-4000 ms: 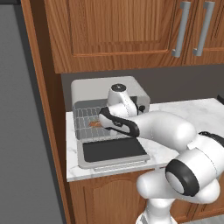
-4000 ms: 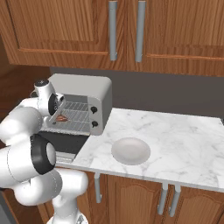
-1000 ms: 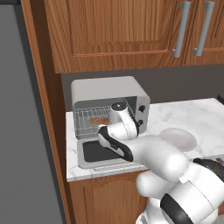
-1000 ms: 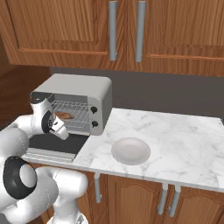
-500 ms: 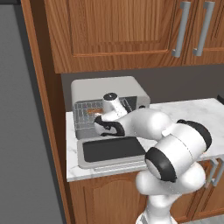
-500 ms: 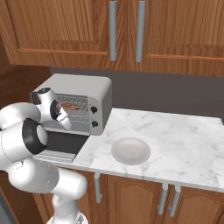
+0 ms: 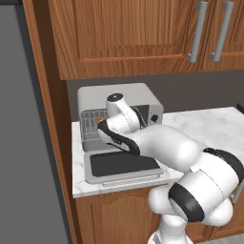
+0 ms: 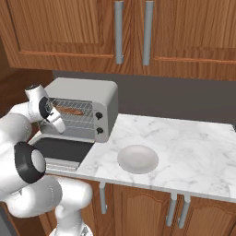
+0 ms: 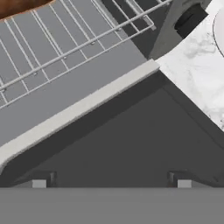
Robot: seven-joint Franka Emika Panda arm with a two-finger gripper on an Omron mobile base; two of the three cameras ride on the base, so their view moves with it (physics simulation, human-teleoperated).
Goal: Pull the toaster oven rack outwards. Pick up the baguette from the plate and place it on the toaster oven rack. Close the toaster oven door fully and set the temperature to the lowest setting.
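- Baguette [image 8: 70,110] lies on the rack [image 8: 73,116] inside the oven [image 8: 82,109]; the plate [image 8: 138,159] sits bare on the counter [image 8: 193,152], well apart to the right.
- Door [image 7: 123,164] hangs fully open, flat and level in front of the oven mouth, glass side up.
- Judged step in hand: closing the door. Placing appears done; the temperature knob is not yet attended to.
- Gripper [image 9: 111,186] hovers just above the door glass, close to the hinge edge. Fingers [image 9: 38,183] stand wide apart with nothing between them: released, holding nothing.
- Next move calls for getting under or behind the door's free front edge and swinging it upward to the oven face.
- The rack appears to sit inside the oven mouth in the hand view; judged no obstruction to full closure.
- Edges: cabinet wall [image 7: 47,119] stands close on the oven's left, leaving little room that side.
- Open room lies in front of the counter edge and to the right, over bare marble.
- Knobs [image 8: 97,123] sit on the right front panel, unobstructed.
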